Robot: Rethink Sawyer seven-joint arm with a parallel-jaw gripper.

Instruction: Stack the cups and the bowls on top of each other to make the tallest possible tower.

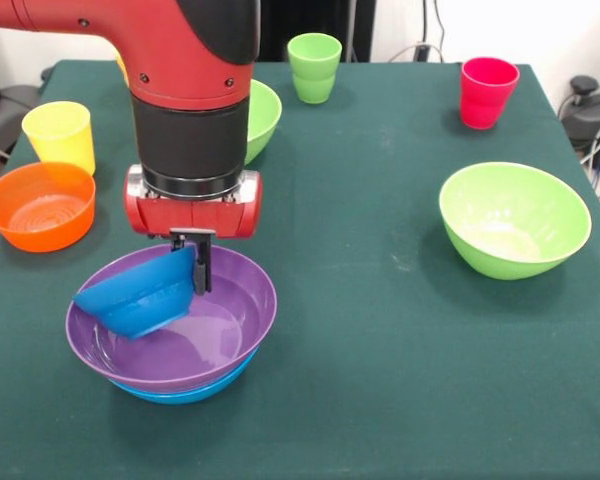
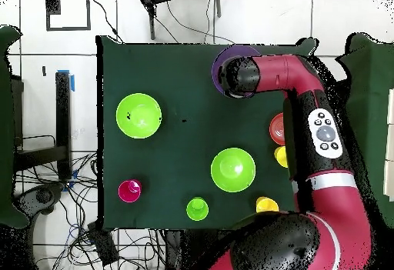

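Front view: the small blue bowl (image 1: pixel 140 292) is held tilted by its rim in the closed jaws of the gripper (image 1: pixel 195 262), partly inside the purple bowl (image 1: pixel 220 335) nested in the large blue bowl (image 1: pixel 185 392); levelling and release are judged to be needed next.

The red and black arm (image 1: pixel 180 60) comes down from the upper left of the front view, its black wrist section vertical above a red gripper housing. The gripper (image 1: pixel 195 262) points straight down, its dark fingers (image 1: pixel 202 265) closed on the rim of the small blue bowl (image 1: pixel 140 292), which hangs tilted. From overhead, the arm (image 2: pixel 300 128) reaches out from the base and bends across at the elbow
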